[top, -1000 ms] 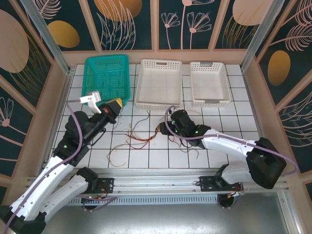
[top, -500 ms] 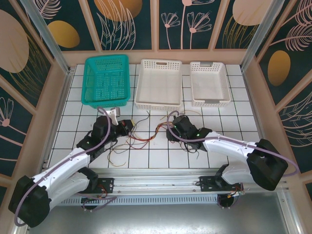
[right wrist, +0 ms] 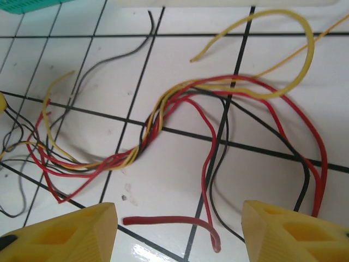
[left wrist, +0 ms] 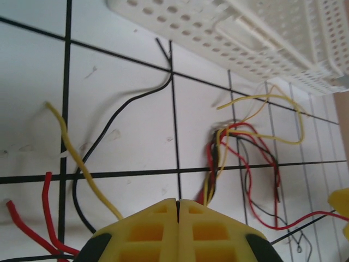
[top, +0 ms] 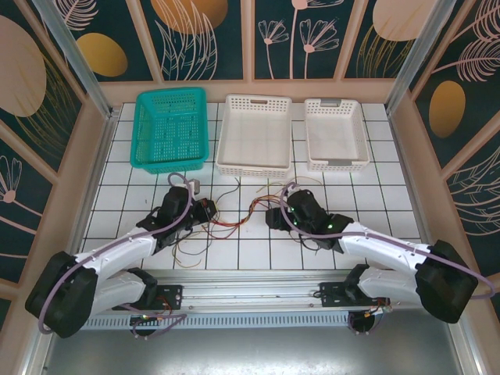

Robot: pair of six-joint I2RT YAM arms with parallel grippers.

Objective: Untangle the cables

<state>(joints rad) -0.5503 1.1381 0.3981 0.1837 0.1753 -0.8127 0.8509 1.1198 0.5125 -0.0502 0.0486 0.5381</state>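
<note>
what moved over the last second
The left tool swung from beside the teal basket down to the left end of the cables, shut. The right tool, open, slid slightly toward its base at their right end. Cables and basket stayed put.

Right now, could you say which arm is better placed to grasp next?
Likely the right arm: its jaws stand open above the thin red, yellow and black wires; the left arm has them shut.

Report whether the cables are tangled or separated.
Tangled: the red, yellow and black cables twist into one bundle, only their ends splaying apart.
</note>
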